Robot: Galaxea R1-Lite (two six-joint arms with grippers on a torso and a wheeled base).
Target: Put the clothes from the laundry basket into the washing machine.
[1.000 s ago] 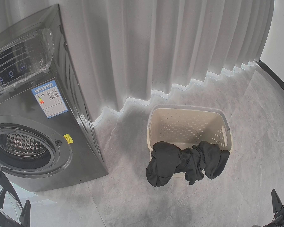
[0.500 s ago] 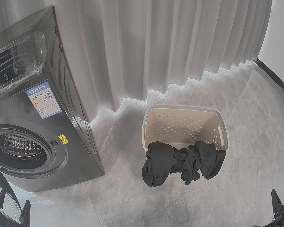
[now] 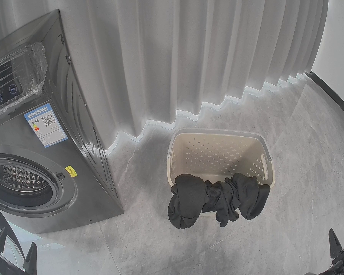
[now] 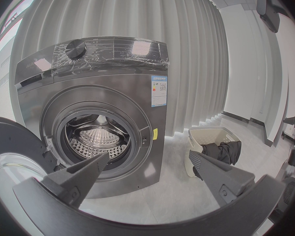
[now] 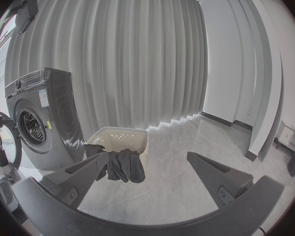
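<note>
Here is the washing machine (image 3: 46,165) on the robot's left, its round door (image 4: 9,161) swung wide. The steel drum (image 4: 98,138) stands exposed, with nothing to open before loading. To its right, on the grey floor (image 3: 149,241) before the grey curtain (image 3: 179,58), sits the cream laundry basket (image 3: 218,134), well apart from the machine. The clothes (image 3: 218,199) are a bundle of dark fabric draped over the basket's near rim, half inside and half hanging down the outside wall. That looks a handy lie, since the cloth offers a bunched fold to pinch without reaching deep.

The left gripper (image 4: 148,155) hangs low, facing the drum mouth, its jaws spread wide and holding nothing. The right gripper (image 5: 147,156) looks towards the basket with jaws just as wide, also empty. It is the nearer arm for the first pick, though neither is close to the cloth. By this reading, no garment has reached the drum.
</note>
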